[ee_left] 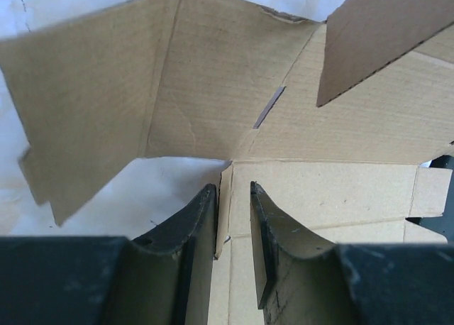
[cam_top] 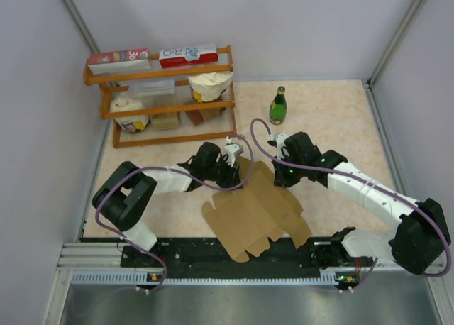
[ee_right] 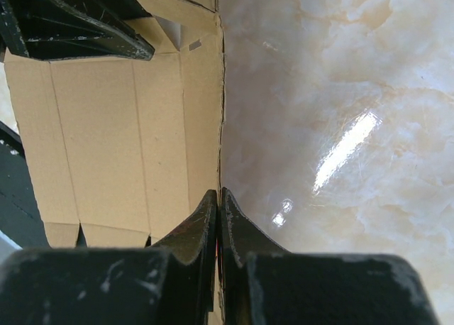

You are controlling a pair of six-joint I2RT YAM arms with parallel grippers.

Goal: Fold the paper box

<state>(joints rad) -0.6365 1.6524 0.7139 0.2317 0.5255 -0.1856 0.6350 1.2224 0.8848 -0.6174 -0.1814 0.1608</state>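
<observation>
The paper box (cam_top: 255, 208) is a brown cardboard sheet lying partly unfolded between the two arms, some flaps raised. In the left wrist view its panels (ee_left: 213, 91) stand up ahead. My left gripper (ee_left: 233, 186) straddles an upright flap edge: the flap touches the left finger (ee_left: 202, 218), with a gap to the other finger. From above, the left gripper (cam_top: 230, 174) is at the sheet's far left corner. My right gripper (cam_top: 279, 174) is at the far right edge. The right gripper (ee_right: 219, 191) is pinched shut on the sheet's edge (ee_right: 106, 126).
A wooden shelf (cam_top: 163, 71) with red-and-white cartons (cam_top: 188, 55), bags and small boxes stands at the back left. A green bottle (cam_top: 278, 106) stands behind the sheet, right of the shelf. Grey walls enclose the marbled table (ee_right: 340, 91) on three sides.
</observation>
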